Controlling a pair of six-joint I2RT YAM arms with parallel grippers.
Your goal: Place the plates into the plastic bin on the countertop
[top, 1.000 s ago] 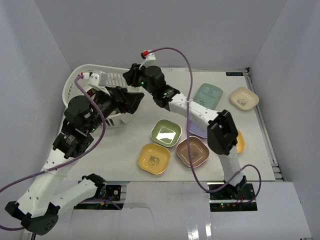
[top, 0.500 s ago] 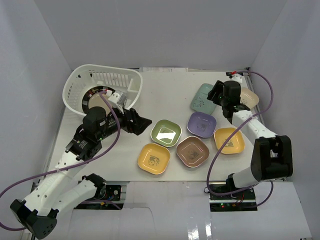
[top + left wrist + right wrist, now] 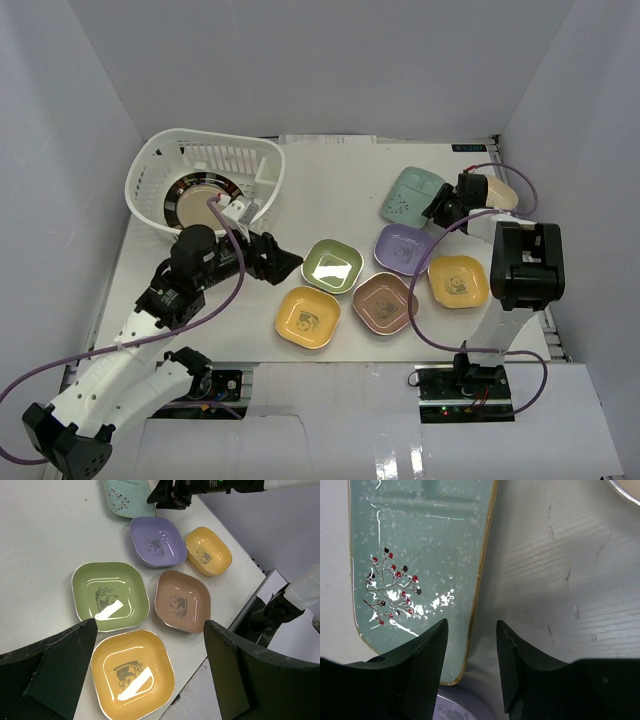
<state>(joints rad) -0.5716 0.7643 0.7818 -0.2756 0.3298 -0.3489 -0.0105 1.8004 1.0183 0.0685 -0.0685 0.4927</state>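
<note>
The right hand (image 3: pixel 470 652) is spread and pinches nothing. One finger is over the mint dish (image 3: pixel 420 555) and the other over bare tabletop (image 3: pixel 560 580), so the dish's gold rim runs up the frame between them. The dish's long side runs from bottom to top of the wrist view, and most of it lies up and left of the hand. Whether either finger touches the rim I cannot tell.

In the overhead view this hand sits at the dish's right edge, right of centre. The white bin (image 3: pixel 150 165), with a round plate (image 3: pixel 200 193) in it, is well apart at upper left.

The left hand (image 3: pixel 150 667), spread wide and empty, hovers high over bare tabletop, just left of the green dish (image 3: pixel 110 597). That arm is the nearer one to the bin.

A cream dish (image 3: pixel 507 195) is mostly hidden behind the right wrist. Only a sliver of the purple dish (image 3: pixel 451 711) shows at the bottom of the wrist frame.
</note>
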